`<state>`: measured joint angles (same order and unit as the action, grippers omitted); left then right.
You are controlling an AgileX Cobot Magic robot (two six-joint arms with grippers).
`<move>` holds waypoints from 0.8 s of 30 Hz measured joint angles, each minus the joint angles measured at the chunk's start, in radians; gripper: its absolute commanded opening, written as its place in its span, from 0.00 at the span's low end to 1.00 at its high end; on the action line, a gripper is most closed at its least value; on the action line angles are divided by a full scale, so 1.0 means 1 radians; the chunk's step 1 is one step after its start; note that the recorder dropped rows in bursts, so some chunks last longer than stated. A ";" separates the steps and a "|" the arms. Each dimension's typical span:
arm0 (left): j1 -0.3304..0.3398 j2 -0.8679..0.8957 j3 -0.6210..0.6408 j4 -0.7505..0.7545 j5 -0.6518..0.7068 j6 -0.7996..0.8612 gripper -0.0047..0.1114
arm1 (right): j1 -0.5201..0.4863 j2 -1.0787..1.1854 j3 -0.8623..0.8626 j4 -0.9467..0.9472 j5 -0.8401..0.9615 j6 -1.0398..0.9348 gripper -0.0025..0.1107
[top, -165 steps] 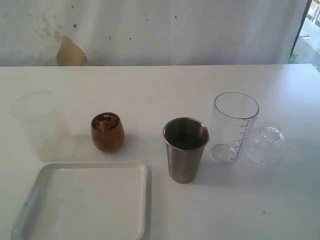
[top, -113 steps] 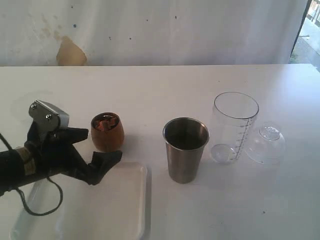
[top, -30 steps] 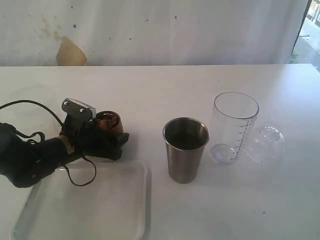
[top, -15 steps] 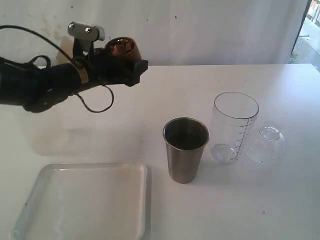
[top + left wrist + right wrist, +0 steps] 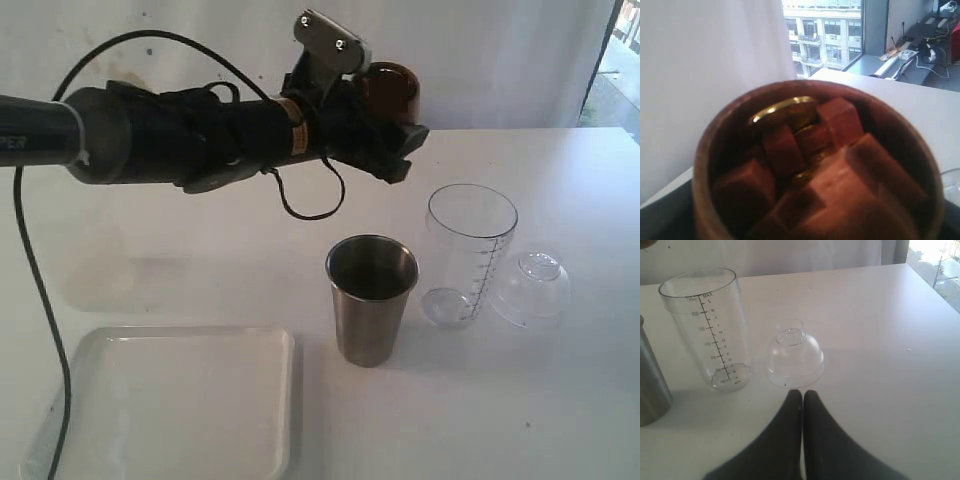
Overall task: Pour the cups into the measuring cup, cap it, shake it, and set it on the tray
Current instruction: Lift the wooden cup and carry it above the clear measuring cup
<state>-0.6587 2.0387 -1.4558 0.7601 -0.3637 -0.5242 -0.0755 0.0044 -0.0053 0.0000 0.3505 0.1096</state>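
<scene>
The left jaws clasped the wooden cup [image 5: 392, 88] (full of reddish cubes) in the air, above and left of the measuring cup [image 5: 468, 255], while the right jaws sat pressed together near it.

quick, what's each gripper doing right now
left gripper: closed on the wooden cup, up in the air
right gripper: shut, holding nothing
</scene>
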 measured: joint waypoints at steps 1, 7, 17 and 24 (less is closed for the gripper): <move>-0.006 0.005 -0.011 0.003 0.000 0.001 0.04 | 0.000 0.000 0.000 0.000 0.000 0.000 0.02; -0.038 0.059 -0.089 0.007 0.045 0.004 0.04 | 0.000 0.000 0.000 0.000 0.000 0.000 0.02; -0.072 0.122 -0.182 0.007 0.100 0.122 0.04 | 0.000 0.000 0.000 0.000 0.000 0.001 0.02; -0.096 0.123 -0.209 0.009 0.131 0.207 0.04 | 0.000 0.000 0.000 0.000 0.000 0.001 0.02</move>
<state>-0.7544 2.1612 -1.6650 0.7694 -0.2323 -0.3172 -0.0755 0.0044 -0.0053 0.0000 0.3505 0.1103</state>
